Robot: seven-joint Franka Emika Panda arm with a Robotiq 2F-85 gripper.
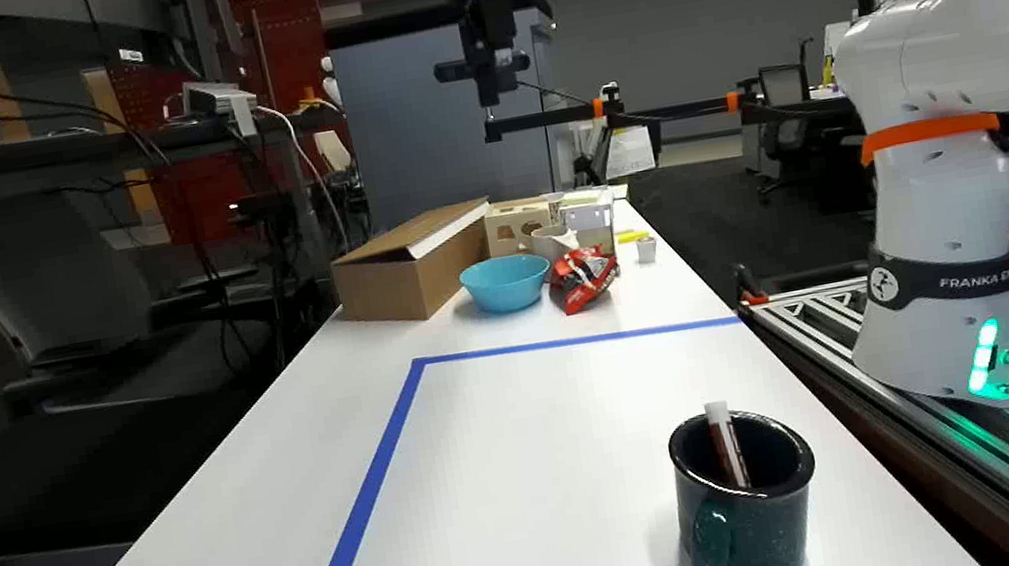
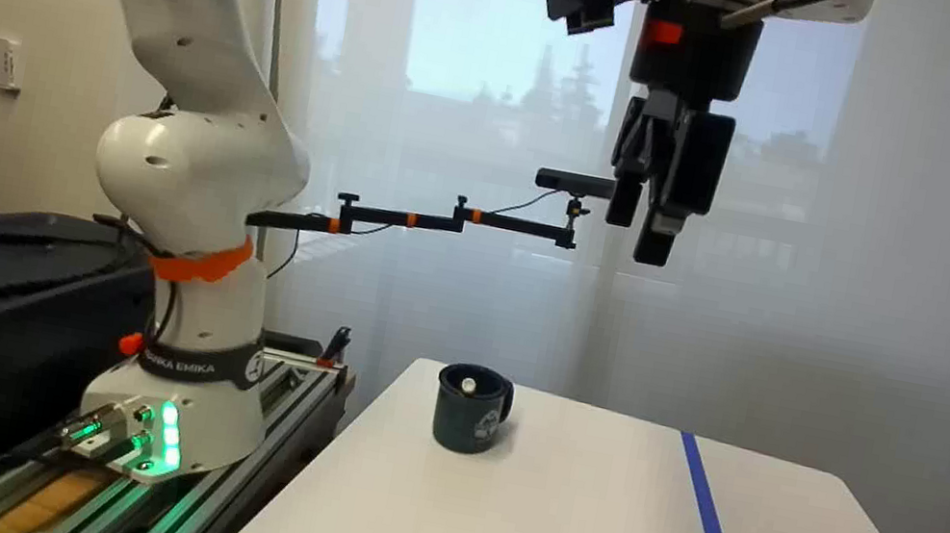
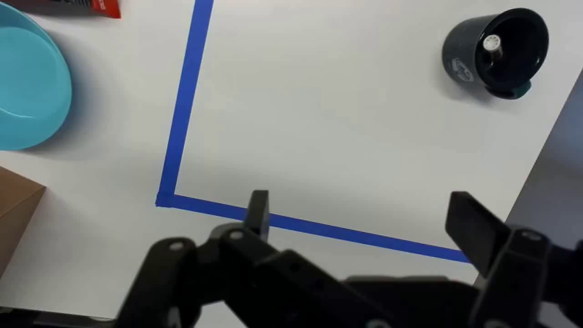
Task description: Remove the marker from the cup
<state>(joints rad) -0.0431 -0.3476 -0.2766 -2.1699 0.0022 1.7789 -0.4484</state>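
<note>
The cup (image 1: 774, 529) is a dark teal-black mug standing upright on the white table; it also shows in an exterior view (image 2: 460, 420) and in the wrist view (image 3: 462, 52) at upper right. The marker (image 1: 728, 450) stands in the cup, leaning, with its white end above or near the rim and a reddish-brown body; the white end shows in an exterior view (image 2: 468, 387) and in the wrist view (image 3: 492, 43). Its lower part is hidden inside the cup. My gripper (image 3: 357, 205) is open and empty, high above the table (image 2: 637, 232), apart from the cup.
A light blue bowl (image 1: 507, 285), a red packet (image 1: 585, 280) and a cardboard box (image 1: 402, 274) stand at the table's far end, with several small items behind. Blue tape (image 1: 366, 492) marks the table. A camera arm (image 2: 502, 223) reaches out behind the gripper.
</note>
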